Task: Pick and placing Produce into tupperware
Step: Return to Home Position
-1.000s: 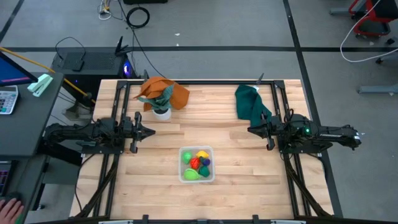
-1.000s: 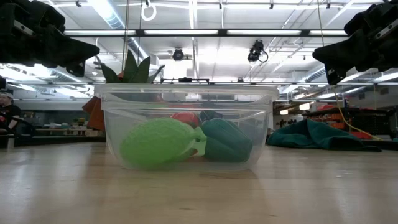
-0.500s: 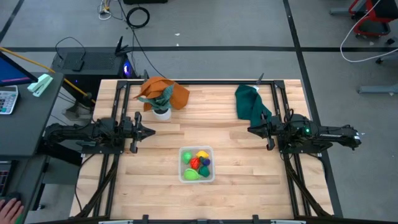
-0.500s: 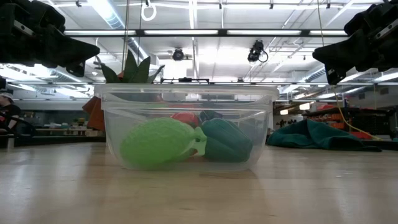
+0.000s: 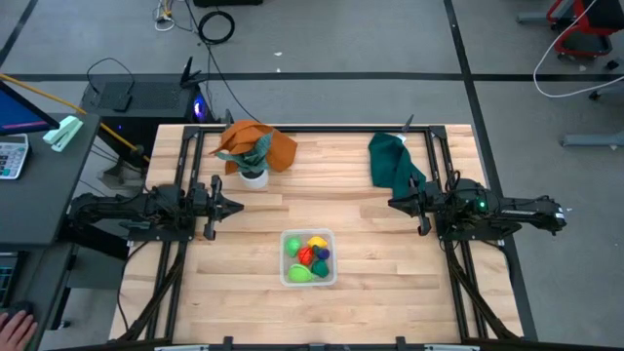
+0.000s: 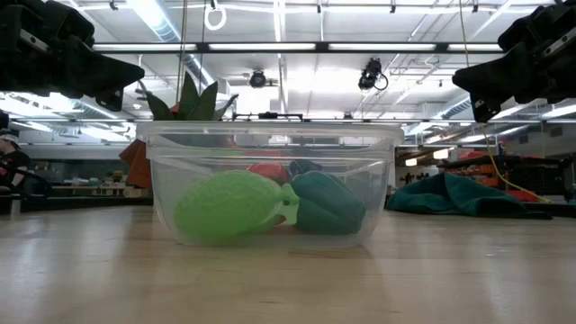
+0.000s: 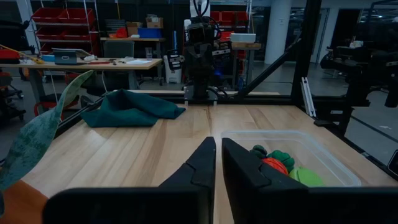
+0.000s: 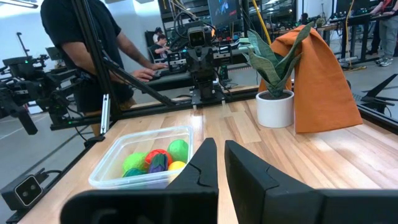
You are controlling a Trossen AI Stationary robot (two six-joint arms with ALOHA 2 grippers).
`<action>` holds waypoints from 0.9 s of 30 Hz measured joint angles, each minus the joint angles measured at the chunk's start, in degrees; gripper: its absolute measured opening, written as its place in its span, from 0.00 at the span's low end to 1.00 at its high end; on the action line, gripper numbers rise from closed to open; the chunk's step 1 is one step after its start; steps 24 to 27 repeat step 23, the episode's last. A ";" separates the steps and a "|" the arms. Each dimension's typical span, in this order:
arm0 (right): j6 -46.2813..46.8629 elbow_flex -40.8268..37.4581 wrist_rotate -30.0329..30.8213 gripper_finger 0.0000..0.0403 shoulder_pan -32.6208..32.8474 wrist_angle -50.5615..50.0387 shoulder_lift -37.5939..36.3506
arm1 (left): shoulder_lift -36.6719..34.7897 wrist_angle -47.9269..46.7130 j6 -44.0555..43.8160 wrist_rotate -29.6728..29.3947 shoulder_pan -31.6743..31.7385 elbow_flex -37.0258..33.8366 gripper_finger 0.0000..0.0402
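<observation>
step: homing, I reckon | produce in tub | my left gripper + right gripper: both pinched closed, empty, well apart at the table sides | next: probably just sit idle

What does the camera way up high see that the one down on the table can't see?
Only the high view shows the whole table, the white pot and the yellow piece in the tupperware. Only the low view shows the ceiling lights and the light green piece right behind the clear front wall. Both show the tupperware holding produce, the orange cloth, the dark green cloth, and the left gripper and right gripper parked off to each side, away from it.
</observation>
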 joint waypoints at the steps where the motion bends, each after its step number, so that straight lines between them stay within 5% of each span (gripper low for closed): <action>1: 0.00 0.00 0.00 0.00 0.01 0.00 -0.01 | -0.02 0.00 0.00 0.00 0.00 0.00 0.09; 27: 0.00 0.00 0.00 0.00 0.01 0.00 0.00 | 0.00 0.00 0.02 0.00 0.00 -0.02 0.08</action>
